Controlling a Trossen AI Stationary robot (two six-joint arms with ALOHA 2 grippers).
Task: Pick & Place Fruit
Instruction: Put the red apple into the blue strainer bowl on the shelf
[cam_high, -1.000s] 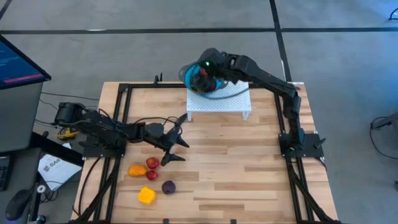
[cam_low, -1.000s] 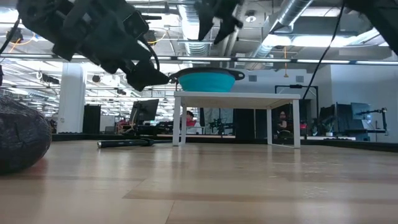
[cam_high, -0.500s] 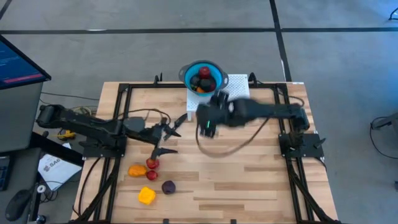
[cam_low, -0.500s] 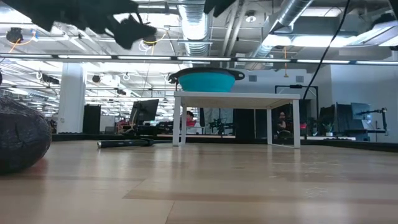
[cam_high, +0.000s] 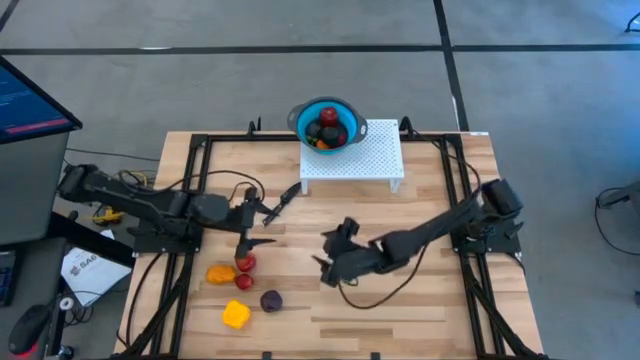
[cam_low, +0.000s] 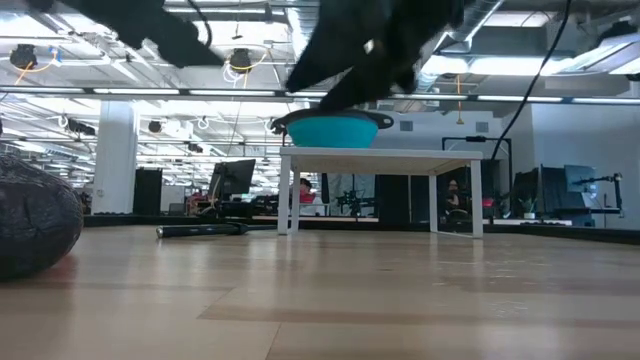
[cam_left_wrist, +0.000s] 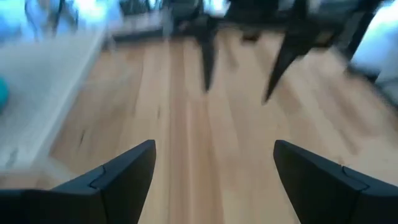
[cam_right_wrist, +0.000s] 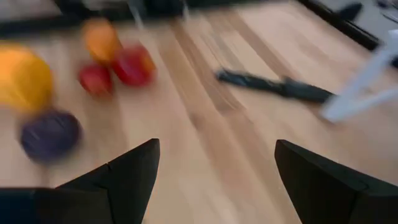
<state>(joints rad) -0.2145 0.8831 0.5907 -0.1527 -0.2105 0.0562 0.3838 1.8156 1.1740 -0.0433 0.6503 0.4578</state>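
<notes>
Black jaws on both grippers gape, empty.

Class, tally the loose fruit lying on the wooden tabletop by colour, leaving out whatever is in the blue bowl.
Red fruit: 2
Orange fruit: 1
Purple fruit: 1
Yellow fruit: 1
Total: 5

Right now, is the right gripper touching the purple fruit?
Apart. The high view shows bare tabletop between the right gripper and the purple fruit. The right wrist view shows that fruit ahead of the open fingers, with nothing between them.
</notes>
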